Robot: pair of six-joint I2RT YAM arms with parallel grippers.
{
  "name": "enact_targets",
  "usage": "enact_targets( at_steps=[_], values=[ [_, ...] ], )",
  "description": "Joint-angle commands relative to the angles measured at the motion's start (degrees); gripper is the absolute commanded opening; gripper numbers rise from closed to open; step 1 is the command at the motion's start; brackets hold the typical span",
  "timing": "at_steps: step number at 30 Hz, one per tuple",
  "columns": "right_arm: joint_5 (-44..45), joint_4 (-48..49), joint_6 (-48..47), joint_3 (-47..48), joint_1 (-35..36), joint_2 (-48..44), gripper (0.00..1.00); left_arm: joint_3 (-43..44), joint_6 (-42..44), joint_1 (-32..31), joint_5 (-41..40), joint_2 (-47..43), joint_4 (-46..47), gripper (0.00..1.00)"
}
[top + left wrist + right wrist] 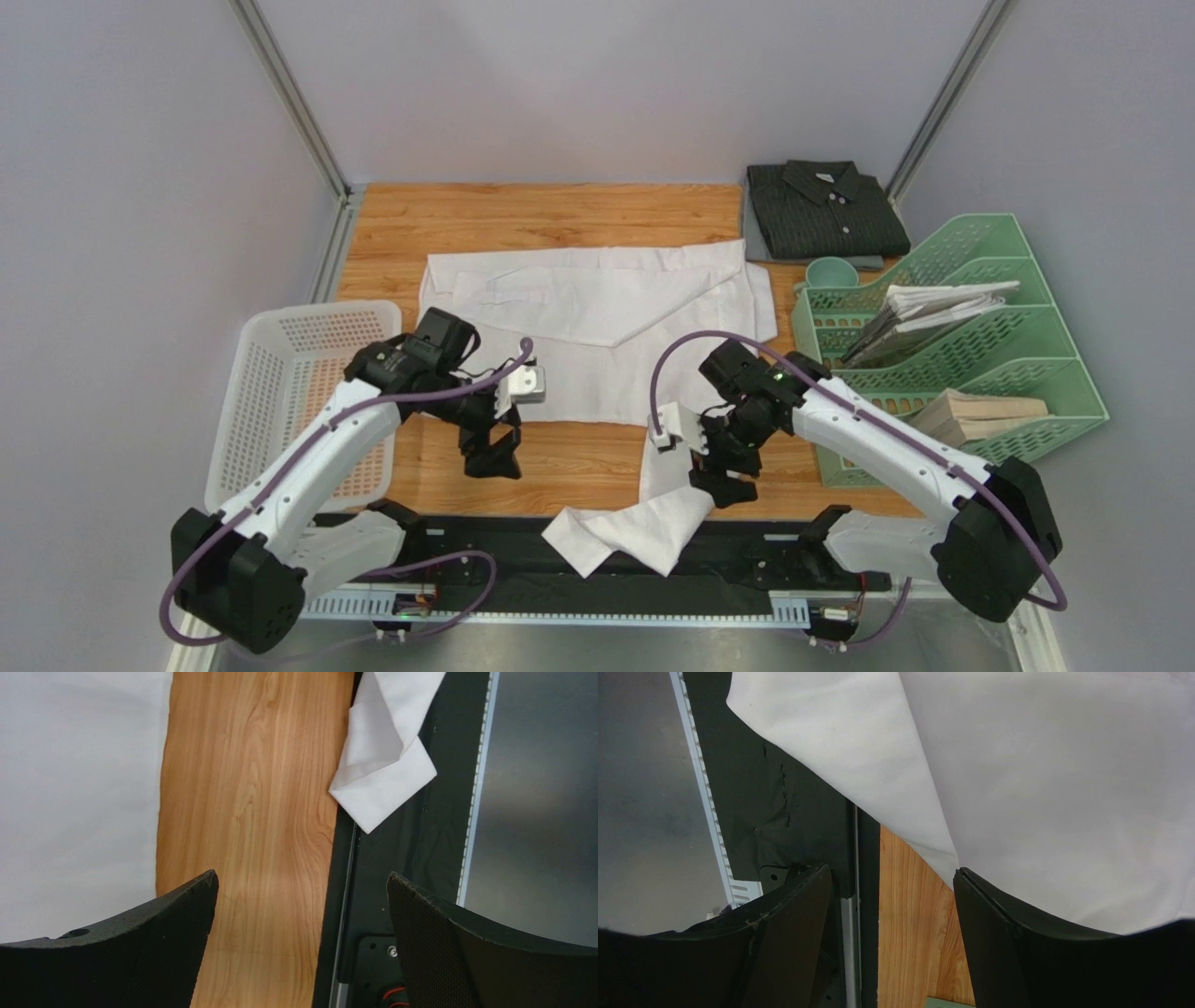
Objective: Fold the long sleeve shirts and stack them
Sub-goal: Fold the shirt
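A white long sleeve shirt (pixel 603 315) lies spread across the middle of a wooden table (pixel 421 224), its upper part already turned in. One sleeve (pixel 631 532) trails off the near right side and ends in a bunched heap on the black rail (pixel 758 553) at the table's near edge. A dark striped shirt (pixel 821 210) sits folded in the far right corner, just behind a green file rack (pixel 982 364). The right gripper (pixel 718 473) hovers at the trailing sleeve with its fingers spread and nothing between them; its wrist view shows the cloth edge right at one fingertip. The left gripper (pixel 494 451), also spread wide and empty, hangs over bare wood just beside the shirt's near hem, with a white mesh basket (pixel 288 378) to its left. The step in hand appears to be folding in the sleeve. To do it well, the right gripper should pinch close to the cuff, lift the sleeve free of the rail, and lay it flat across the body without dragging the shirt.
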Motion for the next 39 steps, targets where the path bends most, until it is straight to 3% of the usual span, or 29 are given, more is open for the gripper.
enact_targets(
  at_steps=[1, 10, 13, 16, 17, 23, 28, 30, 35, 39],
  values=[
    [0.7, 10.4, -0.4, -0.5, 3.2, 3.9, 0.70, -1.8, 3.9, -0.1, 6.1, -4.4, 3.1, 0.94],
    [-0.1, 15.2, 1.3, 1.0, 8.3, 16.6, 0.68, -6.2, 1.2, 0.1, 3.8, -11.0, 8.7, 0.98],
    [-1.2, 13.6, 0.4, 1.3, 8.3, 17.0, 0.52, -5.8, 1.3, 1.5, 4.8, -11.9, 7.0, 0.98],
    [-1.6, 12.5, 0.3, 0.7, 8.4, 14.4, 0.20, -5.0, 1.7, 4.4, 5.8, -12.8, 5.3, 0.98],
    [-1.3, 12.2, 0.5, 0.7, 8.5, 13.2, 0.02, -4.5, 1.6, 4.6, 6.0, -12.9, 4.9, 0.97],
    [1.2, 9.3, 1.2, 5.4, 6.4, 9.9, 0.00, -3.2, 2.2, 5.3, 7.7, -13.3, 2.8, 0.97],
    [2.2, 13.8, 6.5, 9.3, -3.9, 7.8, 0.00, -2.4, 1.6, 2.5, 6.6, -10.8, 3.3, 0.93],
    [2.6, 17.0, 8.8, 9.2, -7.6, 7.1, 0.00, -3.8, -2.8, 0.7, 4.3, -10.6, 8.1, 0.90],
    [7.5, 22.3, 12.5, 5.4, -9.1, 3.5, 0.00, -7.2, -13.3, -6.5, -1.7, -8.2, 24.3, 0.87],
    [13.4, 25.6, 13.4, 2.6, -10.5, 1.7, 0.00, -6.1, -18.3, -12.5, -4.6, -1.7, 25.9, 0.87]
  ],
)
